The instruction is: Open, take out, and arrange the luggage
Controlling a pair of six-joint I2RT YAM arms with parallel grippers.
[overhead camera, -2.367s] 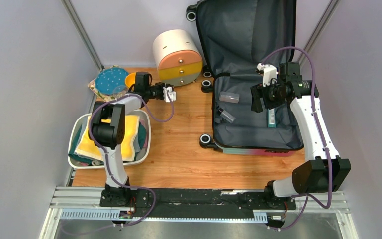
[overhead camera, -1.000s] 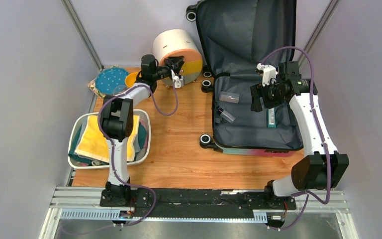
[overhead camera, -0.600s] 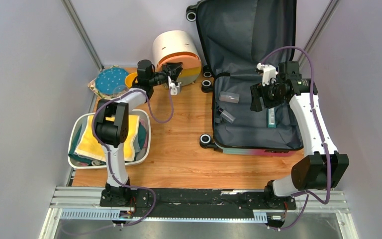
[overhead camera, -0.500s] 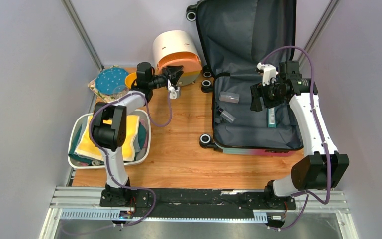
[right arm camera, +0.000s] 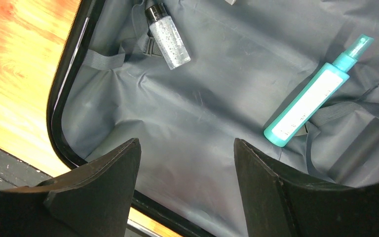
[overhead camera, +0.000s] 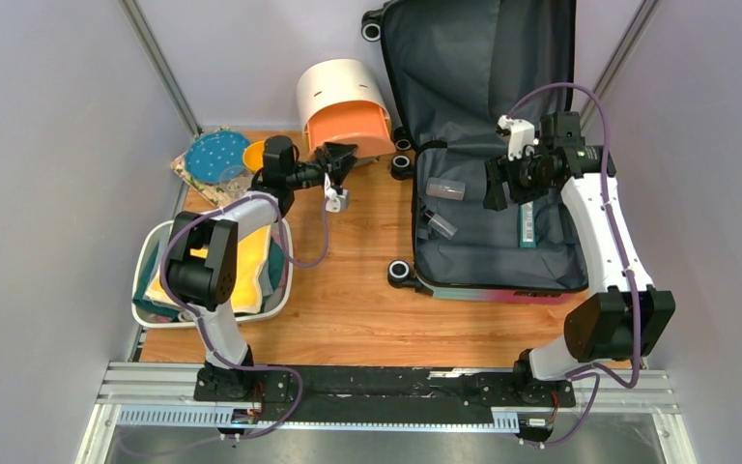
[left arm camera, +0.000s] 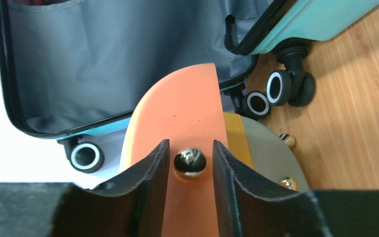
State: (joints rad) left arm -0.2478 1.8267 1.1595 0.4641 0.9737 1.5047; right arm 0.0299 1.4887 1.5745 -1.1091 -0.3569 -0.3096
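The luggage (overhead camera: 488, 251) is lying open at the right back of the worktop (overhead camera: 348, 280), with its lid standing up. Inside, the right tool (right arm camera: 186, 143) is hanging wide open near the teal bottle (right arm camera: 308, 101), holding nothing. The left tool (left arm camera: 190, 148) is sitting around the orange drawer's (left arm camera: 177, 113) knob (left arm camera: 189, 164) (pinching or loose, I cannot tell). I think it should be letting go of the knob.

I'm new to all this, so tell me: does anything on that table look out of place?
Only the orange drawer of the round cabinet: it juts far out from the front, with the left hand straddling its knob. Nothing looks spilled or broken.
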